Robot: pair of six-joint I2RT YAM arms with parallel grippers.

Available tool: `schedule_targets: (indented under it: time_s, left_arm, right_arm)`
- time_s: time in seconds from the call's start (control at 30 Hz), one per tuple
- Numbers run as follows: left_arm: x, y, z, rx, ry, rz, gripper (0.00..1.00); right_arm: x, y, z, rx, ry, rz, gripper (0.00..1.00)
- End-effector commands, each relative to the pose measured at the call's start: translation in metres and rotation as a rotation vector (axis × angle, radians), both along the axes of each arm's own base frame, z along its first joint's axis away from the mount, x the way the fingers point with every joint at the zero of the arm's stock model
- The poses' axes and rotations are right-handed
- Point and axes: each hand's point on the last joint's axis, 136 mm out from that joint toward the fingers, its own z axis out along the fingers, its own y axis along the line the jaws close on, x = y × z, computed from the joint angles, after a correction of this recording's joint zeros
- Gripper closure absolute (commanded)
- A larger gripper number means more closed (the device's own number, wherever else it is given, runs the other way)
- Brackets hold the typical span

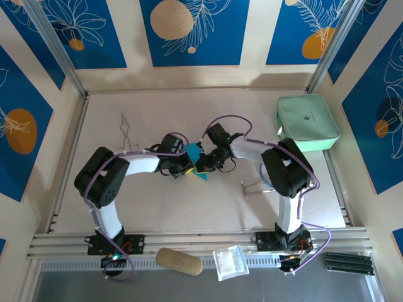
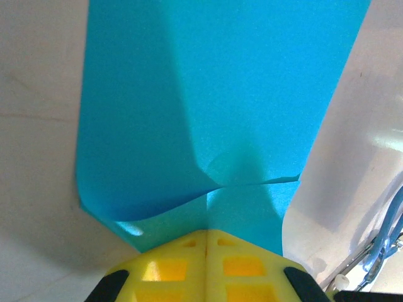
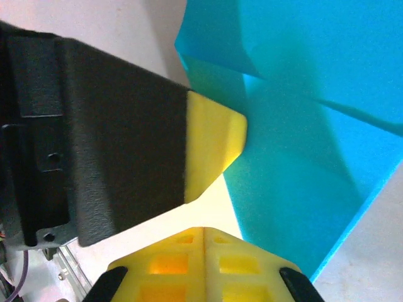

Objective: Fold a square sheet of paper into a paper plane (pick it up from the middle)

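The square sheet of paper point(image 1: 194, 153) is teal-blue and lies partly folded at the middle of the table, between the two grippers. In the left wrist view the paper point(image 2: 208, 94) spreads away from the yellow fingertips, with a folded flap and a crease across it. My left gripper point(image 2: 206, 231) is shut, pinching the sheet's near edge. My right gripper point(image 3: 204, 229) is shut with nothing between its tips; the paper point(image 3: 302, 126) lies just to their right. The left gripper's yellow fingertip point(image 3: 214, 145) rests at the paper's edge. From above, left gripper point(image 1: 182, 165) and right gripper point(image 1: 204, 162) almost touch.
A mint-green pouch point(image 1: 306, 123) sits at the back right. Thin wire pieces lie at the back left point(image 1: 126, 133) and by the right arm point(image 1: 255, 184). On the front rail are a tan oblong object point(image 1: 179, 261), a clear plastic bag point(image 1: 230, 262) and black strips point(image 1: 346, 262).
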Motion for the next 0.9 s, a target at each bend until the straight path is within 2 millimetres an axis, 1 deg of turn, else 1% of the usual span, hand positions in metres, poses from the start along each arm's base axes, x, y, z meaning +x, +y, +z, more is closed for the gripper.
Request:
schedule_targets:
  time_s: [0.0, 0.47, 0.87]
  left_arm:
    - [-0.016, 0.012, -0.028, 0.082, 0.087, 0.010, 0.94]
    - [-0.019, 0.016, -0.031, 0.096, 0.100, 0.016, 0.94]
    - [-0.024, 0.022, -0.038, 0.126, 0.120, 0.022, 0.94]
  right_arm:
    - [-0.001, -0.002, -0.006, -0.023, 0.036, -0.011, 0.99]
    - [-0.007, -0.012, -0.026, -0.092, 0.073, -0.018, 0.99]
    - [-0.012, -0.021, -0.035, -0.136, 0.091, -0.018, 0.99]
